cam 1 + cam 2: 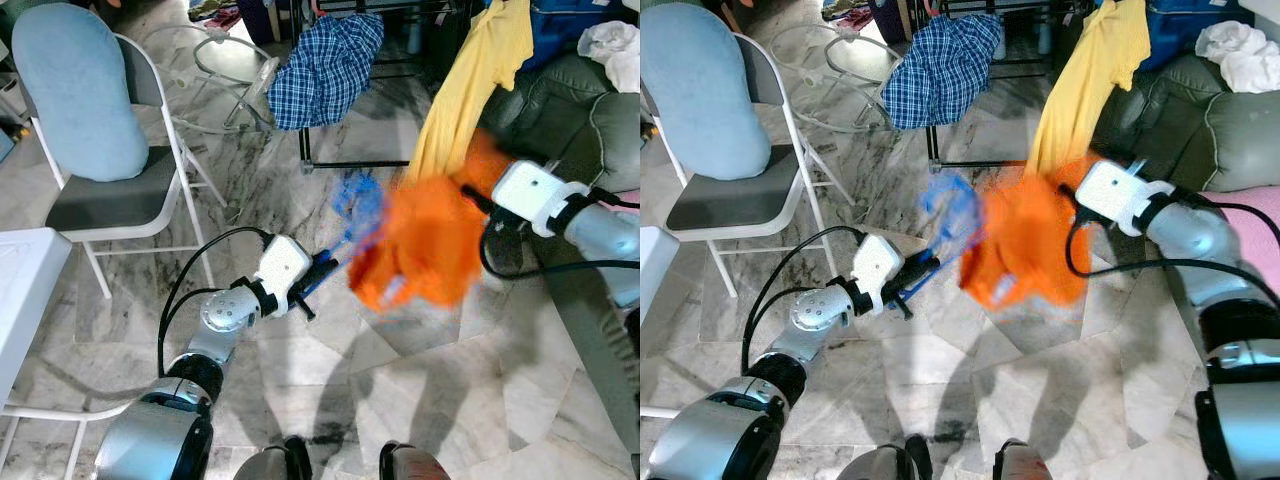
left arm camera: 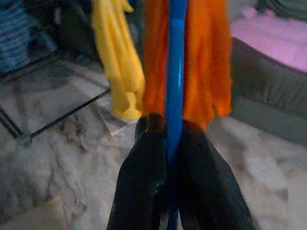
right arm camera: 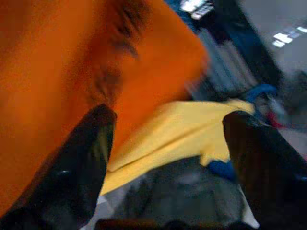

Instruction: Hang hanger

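Hanger (image 2: pixel 175 72), carrying an orange shirt (image 1: pixel 430 240), is clamped in the left gripper (image 2: pixel 173 143); right gripper (image 3: pixel 168 143) spread apart; next, carry it to the rack (image 1: pixel 350 160).

No readable text, label, brand, number or sign shows anywhere.

Even daylight brightens the grey-veined marble floor (image 1: pixel 420 400), soft shadows near the feet; the bright orange cloth garment (image 1: pixel 430 245) smears with motion blur; wrist views are soft, unfocused.
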Motion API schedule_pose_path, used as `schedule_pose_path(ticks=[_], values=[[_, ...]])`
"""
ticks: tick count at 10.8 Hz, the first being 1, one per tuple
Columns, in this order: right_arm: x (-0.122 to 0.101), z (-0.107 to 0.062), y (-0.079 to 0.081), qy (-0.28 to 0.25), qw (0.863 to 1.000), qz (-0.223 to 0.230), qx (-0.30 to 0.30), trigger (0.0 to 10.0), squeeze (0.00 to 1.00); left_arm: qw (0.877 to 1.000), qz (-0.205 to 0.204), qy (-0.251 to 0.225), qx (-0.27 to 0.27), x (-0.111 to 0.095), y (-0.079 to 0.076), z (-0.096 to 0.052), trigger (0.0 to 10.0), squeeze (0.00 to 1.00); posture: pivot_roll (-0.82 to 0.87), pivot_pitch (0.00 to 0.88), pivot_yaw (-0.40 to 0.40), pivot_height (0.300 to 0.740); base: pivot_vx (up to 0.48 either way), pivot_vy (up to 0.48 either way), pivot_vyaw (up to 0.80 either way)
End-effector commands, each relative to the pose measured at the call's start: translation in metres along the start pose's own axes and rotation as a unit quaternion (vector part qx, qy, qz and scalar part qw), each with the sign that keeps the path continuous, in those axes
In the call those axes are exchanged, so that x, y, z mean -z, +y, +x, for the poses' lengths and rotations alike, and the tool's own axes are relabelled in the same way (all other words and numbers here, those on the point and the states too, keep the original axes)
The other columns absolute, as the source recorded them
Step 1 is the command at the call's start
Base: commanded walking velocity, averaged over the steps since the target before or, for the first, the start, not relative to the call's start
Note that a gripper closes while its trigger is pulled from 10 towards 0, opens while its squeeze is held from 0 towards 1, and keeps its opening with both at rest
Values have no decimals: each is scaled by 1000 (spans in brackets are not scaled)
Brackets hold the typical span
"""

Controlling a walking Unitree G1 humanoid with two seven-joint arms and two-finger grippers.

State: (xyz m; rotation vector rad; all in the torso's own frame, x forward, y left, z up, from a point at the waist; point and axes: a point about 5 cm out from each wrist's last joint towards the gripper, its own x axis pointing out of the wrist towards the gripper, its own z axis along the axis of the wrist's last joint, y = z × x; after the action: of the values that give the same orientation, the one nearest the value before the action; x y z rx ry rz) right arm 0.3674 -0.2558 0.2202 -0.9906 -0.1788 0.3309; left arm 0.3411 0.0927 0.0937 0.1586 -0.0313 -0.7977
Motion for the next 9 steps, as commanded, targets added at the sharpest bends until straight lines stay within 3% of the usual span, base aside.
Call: schedule_pose_path(ticks=[1, 2, 3, 4, 5, 8, 9], values=[[-4, 1, -10, -6, 998, 19, 56, 10000, 1000, 999, -26, -4, -28, -2, 6, 0, 0, 0, -179, 153, 104, 740, 0, 0, 0], [-6, 2, -11, -13, 994, 45, 96, 10000, 1000, 999, -41, -5, -36, -3, 5, 3, 0, 0, -177, 151, 104, 740, 0, 0, 0], [-10, 2, -2, -29, 985, 106, 130, 10000, 1000, 998, -46, -17, -31, -8, 3, 9, 0, 0, -176, 152, 105, 740, 0, 0, 0], [-12, 3, 10, -30, 983, 127, 130, 10000, 1000, 999, -43, -22, -23, -11, 1, 11, 0, 0, -178, 151, 109, 740, 0, 0, 0], [-16, 4, 35, -40, 974, 194, 111, 10000, 1000, 999, -33, -34, -6, -18, -2, 15, 0, 0, -177, 153, 111, 740, 0, 0, 0], [-21, -2, 88, -26, 953, 300, 29, 10000, 1000, 997, 3, -65, 28, -39, -1, 21, 0, 0, -172, 165, 109, 740, 0, 0, 0], [-17, -6, 89, -13, 956, 291, 34, 10000, 247, 996, 25, -76, 47, -46, -2, 22, 0, 0, -169, 166, 107, 740, 0, 0, 0]])
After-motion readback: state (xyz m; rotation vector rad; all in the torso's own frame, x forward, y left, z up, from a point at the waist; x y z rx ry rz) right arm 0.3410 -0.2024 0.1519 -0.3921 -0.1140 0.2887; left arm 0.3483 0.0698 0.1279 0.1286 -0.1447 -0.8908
